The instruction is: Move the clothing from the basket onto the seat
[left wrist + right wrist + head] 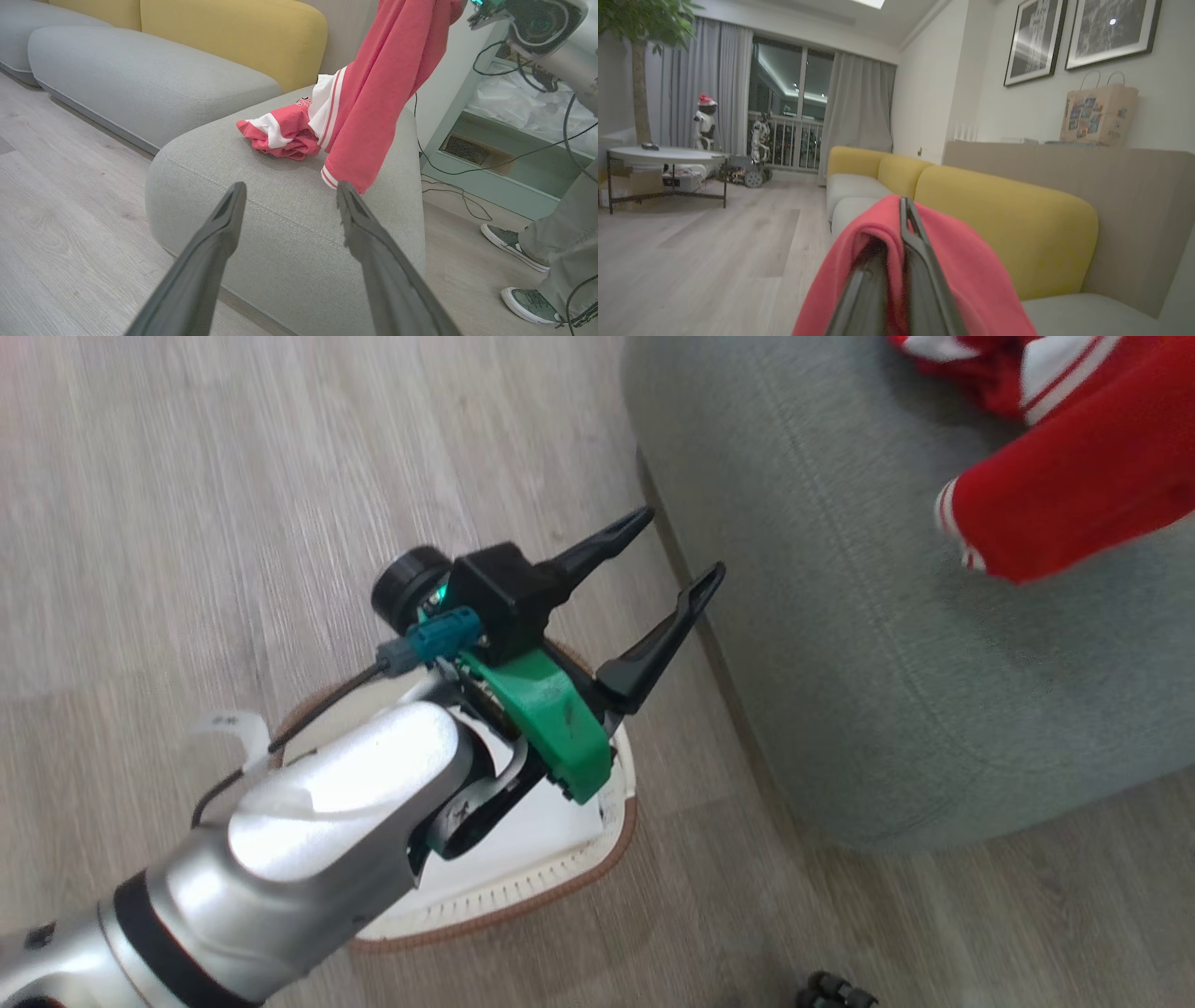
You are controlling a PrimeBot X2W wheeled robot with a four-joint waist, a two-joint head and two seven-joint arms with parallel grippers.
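My left gripper (681, 543) is open and empty, held above the floor beside the seat's (887, 663) rounded corner. Beneath that arm sits the cream basket (560, 873); the part of its white base that shows is bare, and the arm hides the rest. A red garment (383, 93) with white stripes hangs over the seat (280, 219), and my right gripper (903, 207) is shut on its top fold (966, 275). Another red and white garment (280, 135) lies crumpled on the seat behind it. The left gripper (288, 193) points at the seat's front edge.
Yellow back cushions (233, 32) and more grey seats (140, 79) run along the sofa. A person's feet (514, 242) stand on the wood floor right of the seat, near loose cables (458, 191). A round table (663, 156) stands far across the room.
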